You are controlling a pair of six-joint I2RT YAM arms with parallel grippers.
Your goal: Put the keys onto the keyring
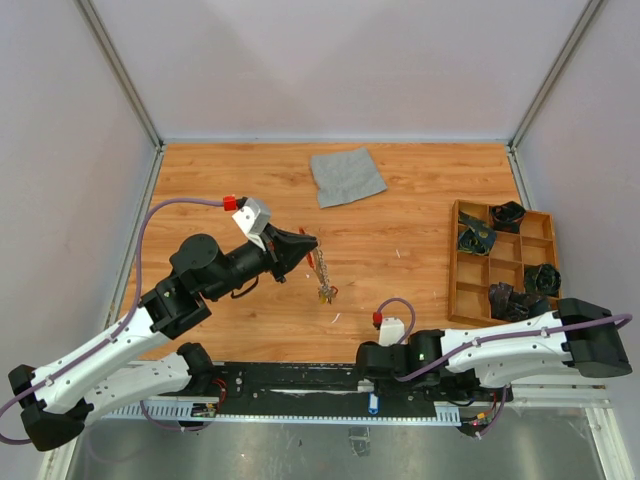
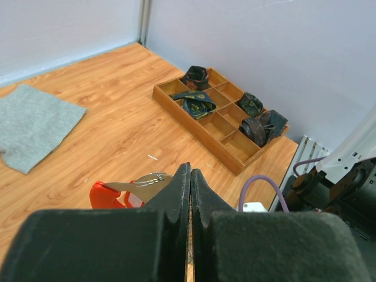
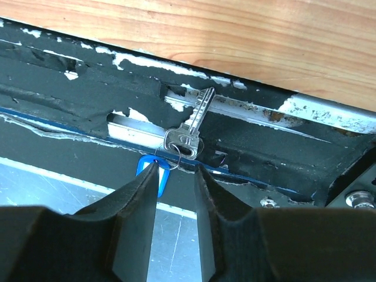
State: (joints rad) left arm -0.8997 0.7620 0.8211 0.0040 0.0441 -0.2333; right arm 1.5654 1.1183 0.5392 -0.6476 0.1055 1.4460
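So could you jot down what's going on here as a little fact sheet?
Left gripper: shut on the red keyring, chain trailing from it
Right gripper: jaws apart, at a silver key on the black strip at the table's near edge
Grey cloth: far side of the table
Wooden tray: right side, dark items inside

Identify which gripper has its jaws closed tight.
The left gripper: its jaws meet with no gap, gripping the red keyring. The right gripper shows a clear gap, a silvery key lying just beyond.
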